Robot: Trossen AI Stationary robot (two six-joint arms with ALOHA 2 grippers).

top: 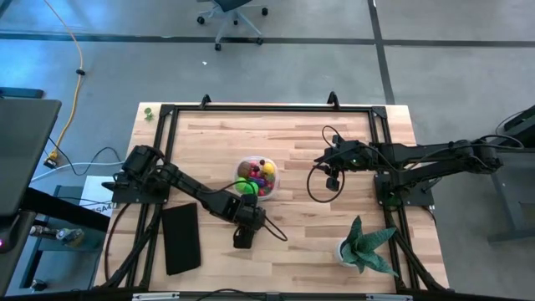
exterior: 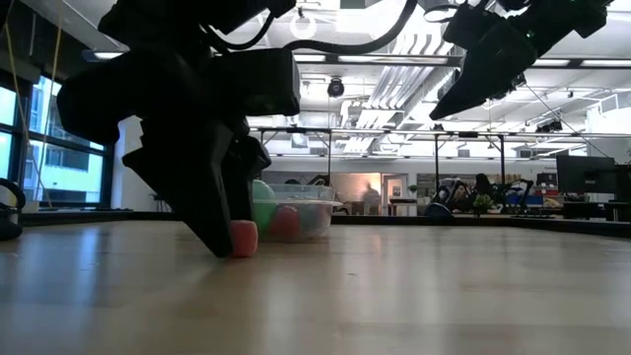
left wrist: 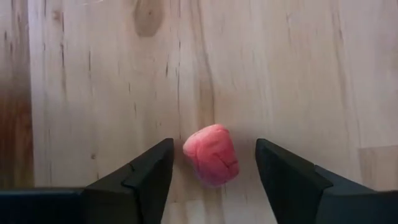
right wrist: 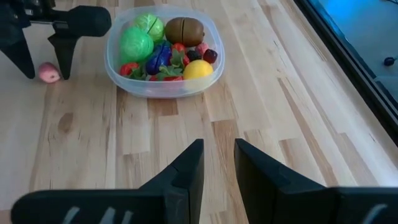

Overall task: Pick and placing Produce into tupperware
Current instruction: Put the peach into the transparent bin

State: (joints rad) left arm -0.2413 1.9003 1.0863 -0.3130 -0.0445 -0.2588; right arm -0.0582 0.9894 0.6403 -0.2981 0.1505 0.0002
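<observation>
The left arm [exterior: 187, 128] is blocking much of the tub [exterior: 311, 212] in the low view, and the pink fruit [top: 242, 243] is hiding under the left gripper [top: 242, 241] from above.

left gripper [left wrist: 212, 167] lowered, jaws apart, right gripper [right wrist: 217, 163] raised

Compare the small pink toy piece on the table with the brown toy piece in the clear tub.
The small pink toy piece lies on the bare wood outside the clear plastic tub; the brown egg-shaped toy piece sits inside it on other produce. The pink one looks smaller. The left gripper brackets the pink one with open fingers; nothing touches the brown one.
</observation>
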